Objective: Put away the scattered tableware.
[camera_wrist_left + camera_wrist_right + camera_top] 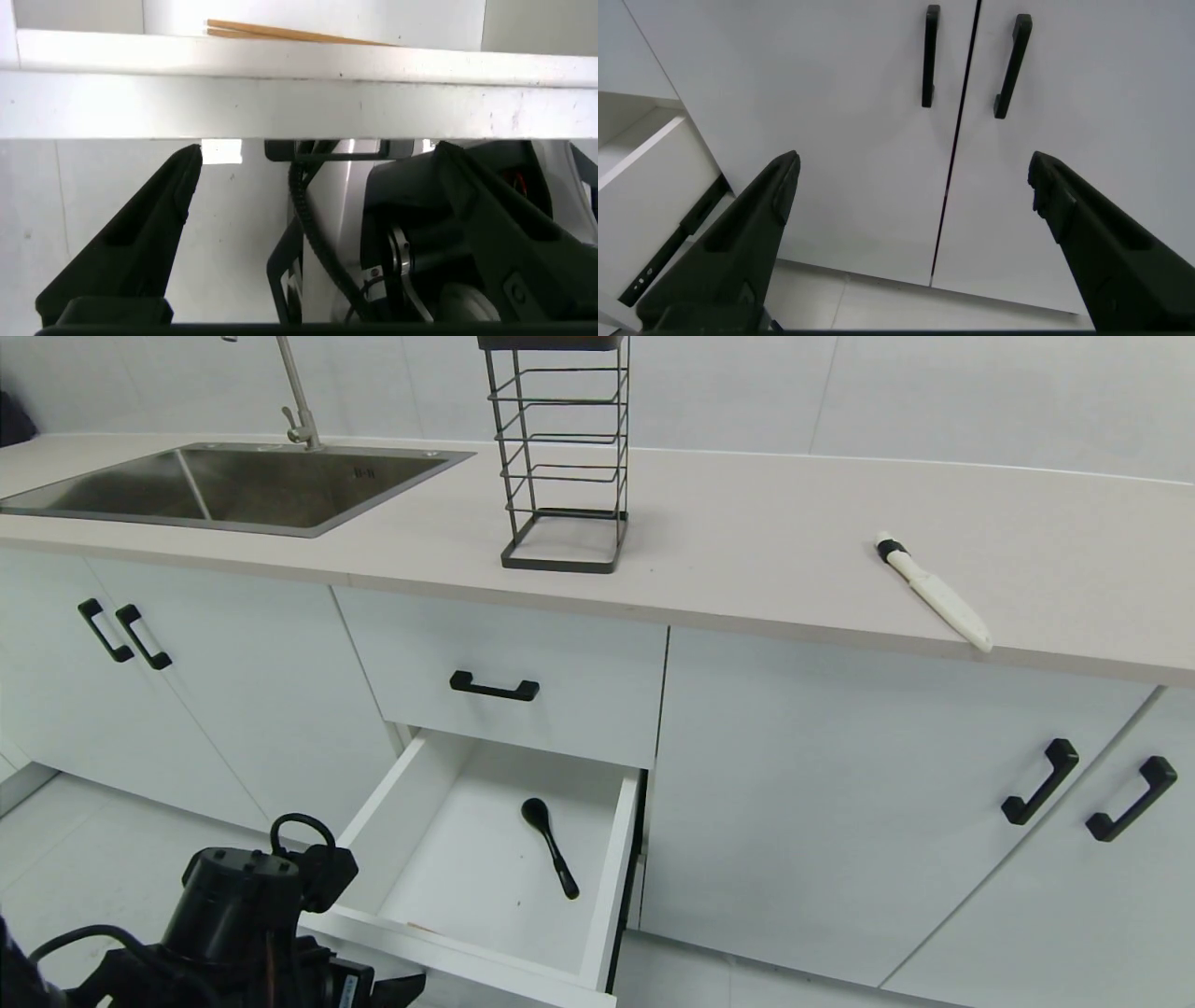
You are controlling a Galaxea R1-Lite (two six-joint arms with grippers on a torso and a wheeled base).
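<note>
Left gripper – jaws wide, empty, low by drawer front. Right gripper – wide open too, empty, facing cabinet doors. Spoon lies in open drawer. Chopsticks lie past white edge above left gripper. Knife on counter, near front edge.

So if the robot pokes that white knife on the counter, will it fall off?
Probably: the white knife lies with its tip at the front edge of the counter, so a push could slide it off. It looks thin and stiff, likely light. Being flattish, it should slide rather than roll.
</note>
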